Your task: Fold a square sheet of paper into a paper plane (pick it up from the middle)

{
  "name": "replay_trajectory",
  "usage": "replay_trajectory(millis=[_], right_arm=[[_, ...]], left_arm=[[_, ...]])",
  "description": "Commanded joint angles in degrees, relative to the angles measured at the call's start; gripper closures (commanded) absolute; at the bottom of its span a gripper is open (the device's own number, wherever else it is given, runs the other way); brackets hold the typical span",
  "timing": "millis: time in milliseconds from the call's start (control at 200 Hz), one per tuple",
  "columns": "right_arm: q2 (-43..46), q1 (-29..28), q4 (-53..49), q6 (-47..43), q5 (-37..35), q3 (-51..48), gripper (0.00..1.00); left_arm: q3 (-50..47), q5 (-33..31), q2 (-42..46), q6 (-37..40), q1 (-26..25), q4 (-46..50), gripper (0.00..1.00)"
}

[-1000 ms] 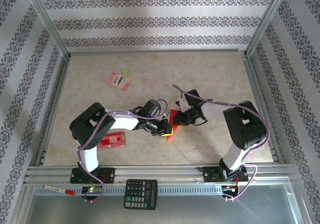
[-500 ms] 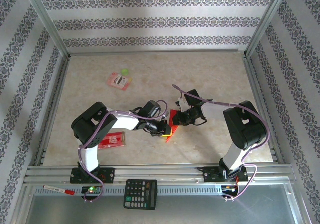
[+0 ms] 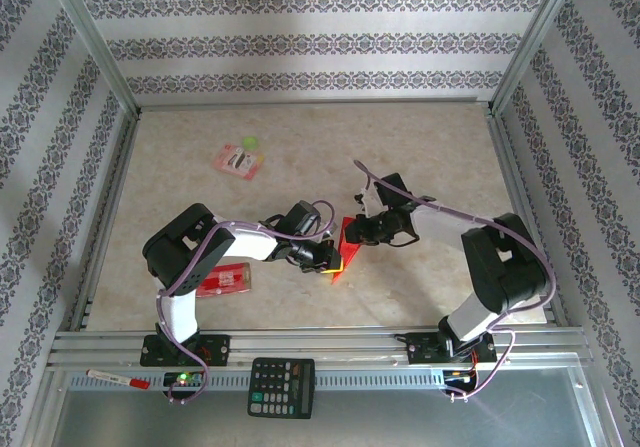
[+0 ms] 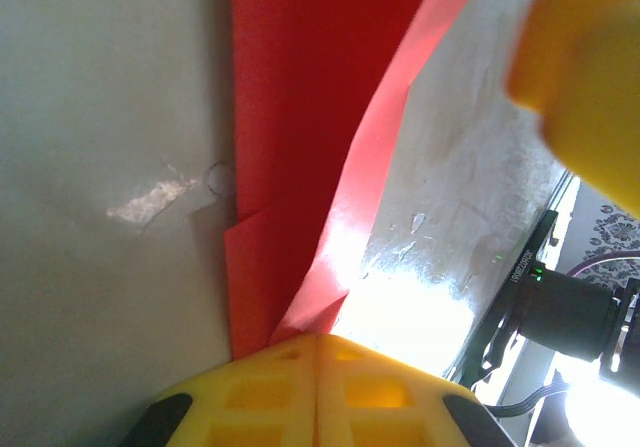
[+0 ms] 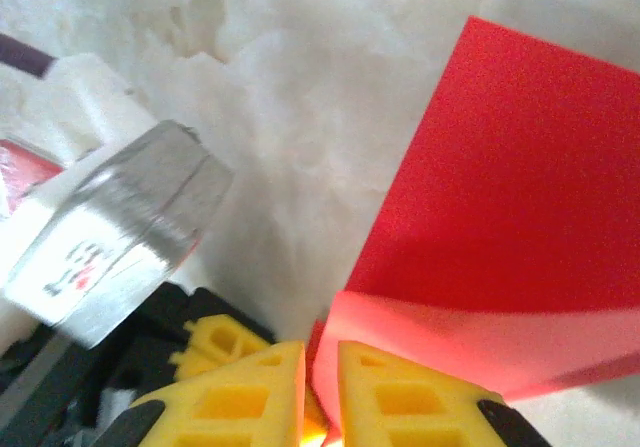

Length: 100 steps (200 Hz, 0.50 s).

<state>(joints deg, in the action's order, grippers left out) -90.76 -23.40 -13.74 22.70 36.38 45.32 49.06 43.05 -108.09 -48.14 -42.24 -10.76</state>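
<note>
Sheet look: the sheet of paper [image 3: 342, 272] is plain bright red with no print. It is partly folded. In the left wrist view [image 4: 300, 117] one layer lies flat on the table while a lighter flap rises along a slanted edge.
Sheet place: it is just near of the centre of the marbled table [image 3: 300, 147], between the two grippers, partly raised off the surface.
Left gripper: the left gripper [image 4: 318, 357] has its yellow fingers pressed together, with no gap showing. They pinch the sheet where the flat layer and the flap meet.
Right gripper: the right gripper [image 5: 320, 362] has its fingers nearly together with only a thin slit between them. The curled near edge of the sheet [image 5: 520, 187] runs into that slit.
Gripper spacing: in the top view the left gripper [image 3: 328, 259] and right gripper [image 3: 355, 234] are just beside each other, one on each side of the sheet.
Edges: a straight cut edge and a sharp corner stand free beyond the right fingers. In the left wrist view a small stepped corner of the sheet lies flat on the table.
Open room: the far half of the table is bare apart from a pink packet [image 3: 240, 159] and a small green round thing at far left. To the right of the sheet the surface is open up to the metal frame rail [image 3: 515, 197].
Near side: a red printed packet [image 3: 222, 280] lies beside the left arm, well apart from the sheet. A calculator [image 3: 281, 387] sits on the front ledge.
</note>
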Motion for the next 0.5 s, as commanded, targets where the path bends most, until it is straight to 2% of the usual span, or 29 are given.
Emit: replay_trajectory(millis=[0,170,495], right_arm=[[2.5,-0.7,1.1,3.7,2.2,-3.2,0.84],[3.8,-2.2,4.0,7.3,1.4,-6.4,0.86],[-0.9,-4.4,8.0,9.4,1.4,-7.3,0.87]], left_arm=[[-2.1,-2.2,-0.9,0.8,0.6,4.0,0.93],[-1.9,-2.0,-1.0,0.9,0.6,4.2,0.93],[-1.4,-2.0,-1.0,1.4,0.6,5.1,0.93]])
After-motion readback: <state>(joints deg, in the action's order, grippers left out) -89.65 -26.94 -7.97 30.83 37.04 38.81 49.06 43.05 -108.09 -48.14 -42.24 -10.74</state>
